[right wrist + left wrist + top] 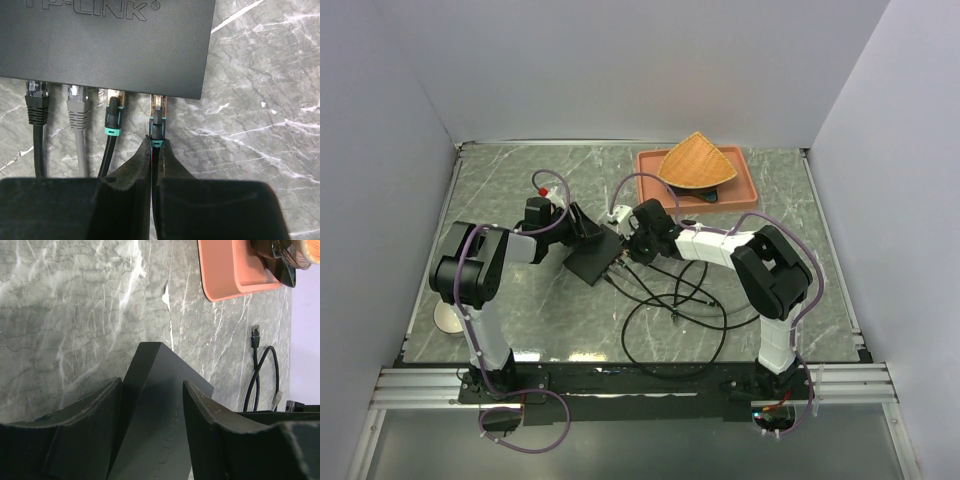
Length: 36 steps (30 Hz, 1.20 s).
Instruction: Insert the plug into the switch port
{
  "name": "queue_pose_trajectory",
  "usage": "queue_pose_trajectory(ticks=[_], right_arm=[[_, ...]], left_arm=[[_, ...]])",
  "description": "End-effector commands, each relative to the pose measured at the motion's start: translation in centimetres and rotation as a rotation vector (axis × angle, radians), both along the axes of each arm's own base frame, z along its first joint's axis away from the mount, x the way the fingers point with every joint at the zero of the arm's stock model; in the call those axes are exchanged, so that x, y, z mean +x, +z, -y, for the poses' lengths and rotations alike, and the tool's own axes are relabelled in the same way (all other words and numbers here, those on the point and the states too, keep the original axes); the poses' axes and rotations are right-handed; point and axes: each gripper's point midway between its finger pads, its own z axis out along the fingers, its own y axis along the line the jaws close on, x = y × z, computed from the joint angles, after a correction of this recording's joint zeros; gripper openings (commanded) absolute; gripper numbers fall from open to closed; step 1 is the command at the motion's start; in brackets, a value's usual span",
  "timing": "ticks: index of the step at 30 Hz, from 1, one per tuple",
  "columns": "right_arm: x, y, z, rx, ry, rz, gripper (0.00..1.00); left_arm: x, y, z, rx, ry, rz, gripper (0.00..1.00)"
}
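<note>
The matte-black switch box (590,257) lies mid-table, its port edge facing right. In the right wrist view the box (110,45) has several plugs in its near edge. The plug (158,116), black with a teal collar and metal shell, has its tip in the rightmost switch port (158,96) and sticks out a little more than its teal neighbour (113,112). My right gripper (155,141) (638,243) is shut on the plug's boot. My left gripper (152,385) (582,230) straddles the box's far corner (160,405), its fingers (95,420) against the box.
A terracotta tray (650,195) with an orange fan-shaped dish (695,162) stands at the back right. Black cables (670,310) loop on the table before the box. Loose plugs (255,335) lie among the loops. A white disc (448,316) sits at the left edge.
</note>
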Motion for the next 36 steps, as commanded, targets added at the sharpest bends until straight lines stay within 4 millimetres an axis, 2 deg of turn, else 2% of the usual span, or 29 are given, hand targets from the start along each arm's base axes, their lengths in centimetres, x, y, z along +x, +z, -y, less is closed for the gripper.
queue_pose_trajectory(ticks=[1, 9, 23, 30, 36], right_arm=[[2.7, 3.8, -3.1, 0.138, -0.029, 0.085, 0.0], [2.6, 3.8, -3.9, 0.175, -0.083, 0.058, 0.0], [5.9, 5.8, -4.8, 0.199, -0.193, 0.125, 0.0], [6.7, 6.9, -5.7, 0.218, -0.174, 0.149, 0.0], [6.5, 7.6, -6.3, 0.23, -0.117, 0.162, 0.0]], left_arm=[[-1.5, -0.8, 1.9, -0.019, -0.088, -0.042, 0.56], [-1.8, -0.9, 2.2, -0.019, -0.101, -0.055, 0.5], [-2.1, -1.1, 2.5, -0.022, -0.13, -0.068, 0.46], [-2.3, -1.3, 2.8, -0.023, -0.146, -0.074, 0.45], [-2.3, -1.1, 3.0, -0.025, -0.156, -0.068, 0.45]])
